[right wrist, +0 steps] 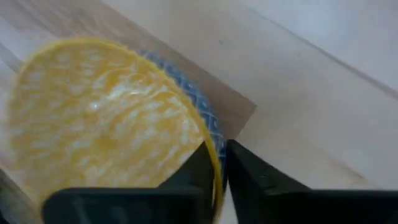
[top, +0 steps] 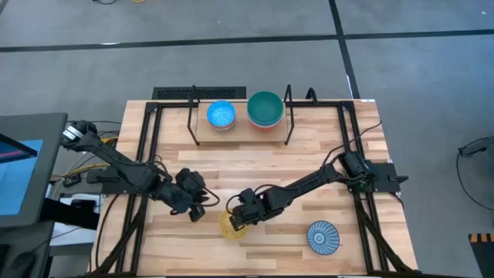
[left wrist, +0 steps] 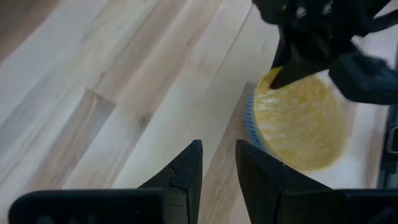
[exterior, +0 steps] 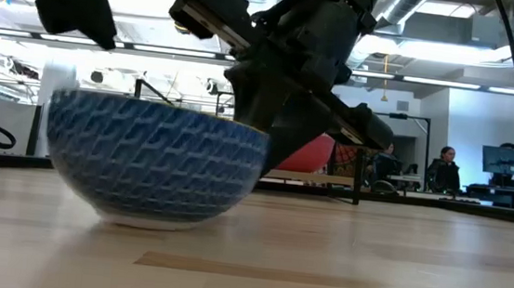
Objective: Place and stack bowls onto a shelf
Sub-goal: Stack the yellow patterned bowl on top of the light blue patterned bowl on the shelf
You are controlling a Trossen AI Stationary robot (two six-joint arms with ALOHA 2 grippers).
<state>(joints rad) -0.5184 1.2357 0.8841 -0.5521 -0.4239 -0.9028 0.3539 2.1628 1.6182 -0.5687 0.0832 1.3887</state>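
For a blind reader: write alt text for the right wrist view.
The right gripper is shut on the rim of the yellow patterned bowl, one finger inside and one outside. The bowl's outside is blue-patterned; it sits on the wooden table.

From above, my right tool [top: 241,218] hides part of the yellow bowl [top: 228,227]. The teal bowl [top: 265,106] covers most of the bowl under it.

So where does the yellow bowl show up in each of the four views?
High view: yellow bowl low centre, under the right gripper.
Low view: blue-patterned outside, left of centre.
Left wrist view: upper right, its own gripper short of it.
Right wrist view: fills the left, rim between the fingers.
Shared landmark: the right gripper on its rim.
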